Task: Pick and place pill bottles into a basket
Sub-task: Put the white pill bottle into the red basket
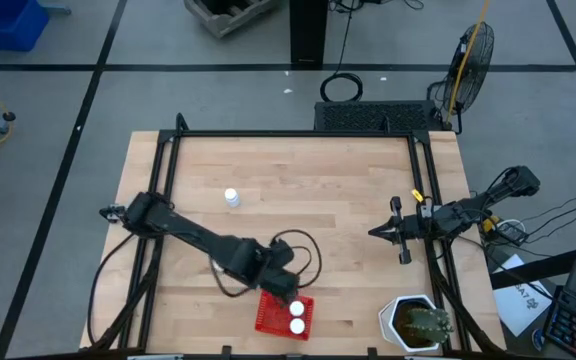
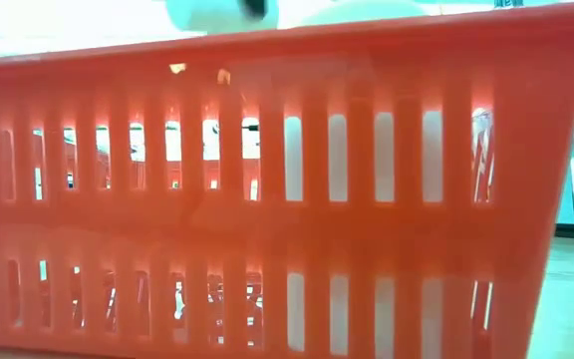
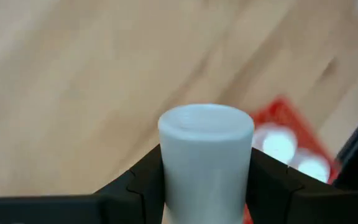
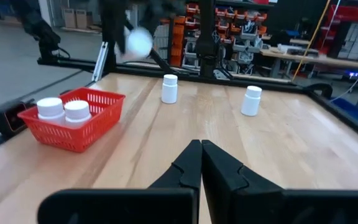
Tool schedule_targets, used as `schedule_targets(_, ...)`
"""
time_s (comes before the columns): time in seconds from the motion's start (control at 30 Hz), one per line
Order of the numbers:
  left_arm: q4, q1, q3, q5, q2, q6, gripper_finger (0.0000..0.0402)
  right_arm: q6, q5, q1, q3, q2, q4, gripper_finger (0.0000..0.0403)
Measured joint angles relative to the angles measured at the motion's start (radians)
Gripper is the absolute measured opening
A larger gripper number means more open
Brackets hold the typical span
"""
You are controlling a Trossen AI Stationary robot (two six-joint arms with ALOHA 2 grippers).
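Pill bottles, small white cylinders with white caps, are spread between the left gripper, the small flat red plastic basket with mesh-like walls (image 1: 285, 315) and the open wooden bench (image 1: 308, 200). One bottle (image 3: 206, 162) is clamped on its side between the dark fingers (image 3: 135, 186) of the left gripper (image 1: 286, 288), which is held just above the far edge of the basket at the near side of the bench. In the left wrist view the held bottle's cap is seen from above, with the basket and its contents lying just beyond it. Two bottles (image 1: 295, 316) are seen standing upright and side by side inside the basket; in the right wrist view they are shown as a pair (image 4: 64, 110) rising above the red rim. A further bottle (image 1: 231, 198) is seen upright on bare wood, well apart from the basket toward the far left. In the right wrist view, two upright bottles are seen on the wood beyond the basket, one at (image 4: 169, 88) and another at (image 4: 250, 101). The low view is filled by the basket's slotted wall. The right gripper (image 1: 380, 231) is held over the right side of the bench, well apart from the basket, with its fingers pressed together on nothing.
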Motion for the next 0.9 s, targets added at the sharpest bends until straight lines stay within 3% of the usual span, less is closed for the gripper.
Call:
schedule_targets(0.07, 0.026, -0.019, 0.000, -0.159, -0.034, -0.003, 0.0172, -0.006, 0.000, 0.000, 0.000, 0.000, 0.000, 0.0004)
schedule_targets(0.2, 0.124, -0.065, 0.002, -0.595, -0.064, -0.005, 0.0172, 0.000, 0.000, 0.000, 0.000, 0.000, 0.001, 0.0004)
schedule_targets(0.3, 0.264, -0.093, 0.002, -0.797, -0.064, 0.123, 0.0171, -0.001, 0.000, 0.000, 0.000, 0.000, 0.001, 0.0004)
schedule_targets(0.4, 0.431, -0.107, 0.002, -0.929, -0.054, 0.309, 0.0171, -0.121, 0.042, -0.006, 0.000, 0.000, 0.040, 0.0004)
schedule_targets(0.63, 0.774, -0.100, 0.002, -0.956, 0.003, 0.729, 0.0171, -0.317, 0.031, -0.015, 0.000, 0.000, 0.144, 0.0004)
schedule_targets(0.73, 0.887, -0.082, 0.002, -0.879, 0.018, 0.863, 0.0171, -0.225, -0.013, -0.015, 0.000, 0.000, 0.179, 0.0004)
schedule_targets(0.9, 1.154, -0.041, 0.000, -0.748, 0.026, 1.113, 0.0171, -0.081, -0.061, -0.015, 0.000, 0.003, 0.406, 0.0004)
